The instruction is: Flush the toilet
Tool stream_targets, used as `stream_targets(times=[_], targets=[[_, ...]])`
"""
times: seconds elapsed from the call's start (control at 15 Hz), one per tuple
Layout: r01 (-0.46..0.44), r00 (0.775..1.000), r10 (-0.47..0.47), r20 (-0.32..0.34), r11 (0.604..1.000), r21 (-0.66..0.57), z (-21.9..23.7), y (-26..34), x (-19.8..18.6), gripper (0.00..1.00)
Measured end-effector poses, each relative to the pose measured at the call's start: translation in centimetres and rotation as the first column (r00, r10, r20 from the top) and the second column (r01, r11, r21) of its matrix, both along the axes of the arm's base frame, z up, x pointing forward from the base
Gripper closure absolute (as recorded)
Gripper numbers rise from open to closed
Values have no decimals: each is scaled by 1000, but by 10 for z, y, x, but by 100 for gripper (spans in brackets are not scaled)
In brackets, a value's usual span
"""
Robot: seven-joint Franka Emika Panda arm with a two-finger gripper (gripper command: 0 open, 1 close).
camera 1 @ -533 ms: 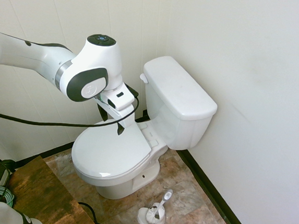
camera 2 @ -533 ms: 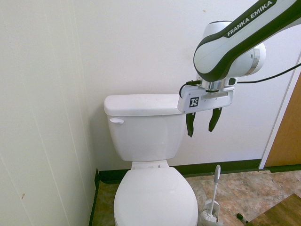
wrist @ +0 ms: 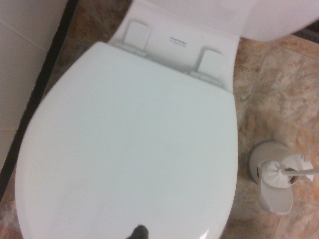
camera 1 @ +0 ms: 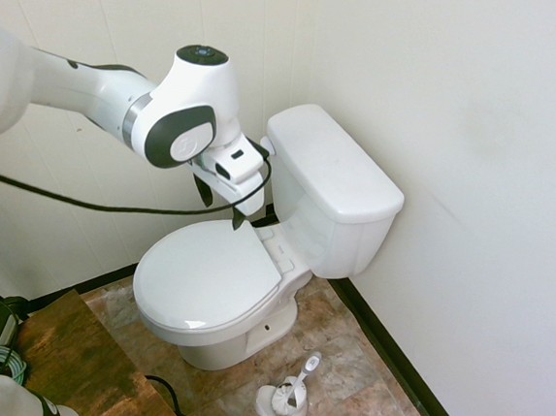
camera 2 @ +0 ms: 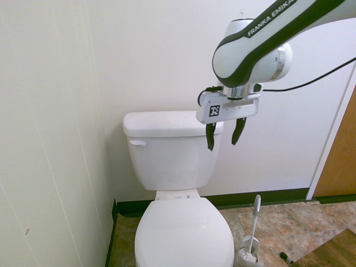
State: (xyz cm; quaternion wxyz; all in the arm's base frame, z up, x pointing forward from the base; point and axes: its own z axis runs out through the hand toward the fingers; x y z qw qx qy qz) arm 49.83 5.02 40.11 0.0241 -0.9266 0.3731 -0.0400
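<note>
The white toilet (camera 1: 333, 189) stands in the corner with its oval seat lid (camera 1: 209, 275) down. Its small flush lever (camera 2: 137, 143) sits on the tank front, on the side near the wall. My gripper (camera 2: 223, 136) hangs open and empty, fingers pointing down, in front of the tank's other end and above the back of the lid. In the first exterior view the gripper (camera 1: 222, 205) is just beside the tank's lever corner, which the wrist partly covers. The wrist view looks straight down on the seat lid (wrist: 129, 144).
A white toilet brush in its holder (camera 1: 286, 396) stands on the tiled floor beside the bowl, also seen as the brush (camera 2: 251, 239) and the brush (wrist: 276, 174). Walls close in behind and beside the tank. A wooden door (camera 2: 340, 161) is at the right.
The arm has carried the open gripper up a little and closer to the tank, toward the lever side. Its fingers stay apart.
</note>
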Motion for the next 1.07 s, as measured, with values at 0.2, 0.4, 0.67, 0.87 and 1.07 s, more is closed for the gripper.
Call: stream_targets(times=[0.2, 0.4, 0.67, 0.87, 1.07], targets=[[-64, 998, 64, 12, 998, -3, 9, 35, 52, 0], [-109, 994, 109, 27, 994, 8, 16, 68, 97, 0], [-149, 988, 148, 41, 989, 13, 9, 103, 150, 0], [-151, 988, 152, 40, 988, -11, 0, 113, 180, 100], [-184, 982, 184, 33, 983, -1, -16, 139, 193, 100]])
